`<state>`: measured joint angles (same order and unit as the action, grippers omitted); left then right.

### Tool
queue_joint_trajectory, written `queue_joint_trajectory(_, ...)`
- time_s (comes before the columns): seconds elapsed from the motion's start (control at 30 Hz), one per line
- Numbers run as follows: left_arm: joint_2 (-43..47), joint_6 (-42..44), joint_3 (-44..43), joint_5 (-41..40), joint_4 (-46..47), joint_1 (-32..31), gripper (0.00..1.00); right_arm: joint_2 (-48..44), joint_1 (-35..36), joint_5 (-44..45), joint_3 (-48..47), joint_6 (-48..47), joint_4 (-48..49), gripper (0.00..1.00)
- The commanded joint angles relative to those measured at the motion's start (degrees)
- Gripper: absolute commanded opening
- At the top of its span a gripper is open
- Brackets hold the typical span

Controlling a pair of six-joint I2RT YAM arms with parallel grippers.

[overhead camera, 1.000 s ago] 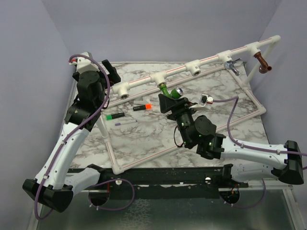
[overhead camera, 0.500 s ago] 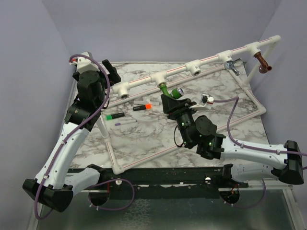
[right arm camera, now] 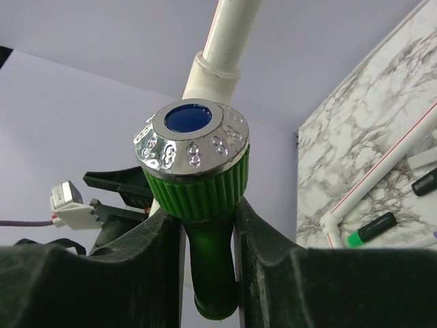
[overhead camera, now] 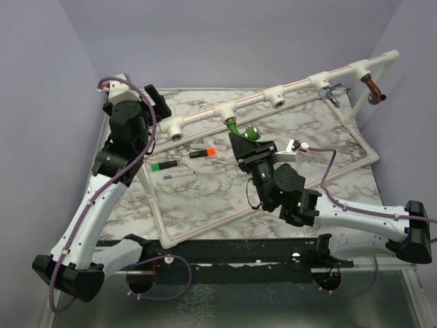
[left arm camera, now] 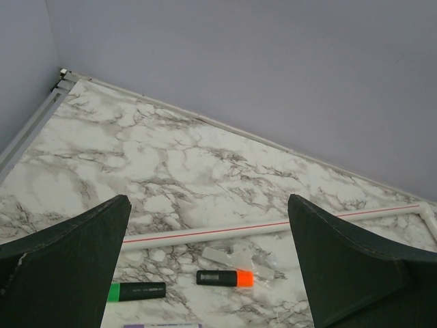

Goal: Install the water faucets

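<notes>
Bright green plastic faucet (right arm camera: 205,195) with chrome-rimmed cap, stem up at a white tee fitting (overhead camera: 224,111) mid-rail, left gripper (left arm camera: 208,232) spread wide and empty, green-capped marker (overhead camera: 162,166), orange-capped marker (overhead camera: 203,152), right gripper (overhead camera: 244,142) clamped on the green faucet's body, shiny chrome faucet (overhead camera: 331,94), copper-brown faucet (overhead camera: 373,89) at rail's right end.

White arms (overhead camera: 95,205) bear black joints (overhead camera: 130,126), purple cables (overhead camera: 332,154), green lights (overhead camera: 298,203), a black left tool (left arm camera: 212,266) and right tool (right arm camera: 208,266).

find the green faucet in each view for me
Top external: green faucet at centre, just under the white pipe.
Left wrist: not in view.
Right wrist: centre, gripped between the jaws.
Shared landmark: green-capped marker.
</notes>
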<state>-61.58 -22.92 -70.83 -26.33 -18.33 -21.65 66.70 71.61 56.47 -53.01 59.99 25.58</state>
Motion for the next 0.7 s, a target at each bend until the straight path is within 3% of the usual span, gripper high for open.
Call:
queue_joint_trajectory(0.0, -3.15, 3.23, 5.09, 10.6, -20.61, -3.82, 0.99, 1.08, 0.19, -2.98, -0.94, 16.72, -2.46, 0.01)
queue_joint_trajectory(0.3, -3.45, 2.96, 4.91, 11.18, -20.62, -4.01, 0.99, 0.6, 0.19, -4.69, 0.1, 28.12, -5.37, 0.01)
queue_joint_trajectory(0.53, -3.15, 2.88, 5.17, 11.47, -20.67, -4.01, 0.99, -0.34, 0.19, -4.94, 0.49, 21.52, -3.65, 0.02)
queue_joint_trajectory(0.67, -3.11, 2.92, 5.0, 11.18, -20.61, -4.01, 0.99, -1.18, 0.19, -4.9, 0.89, 16.68, -3.09, 0.36)
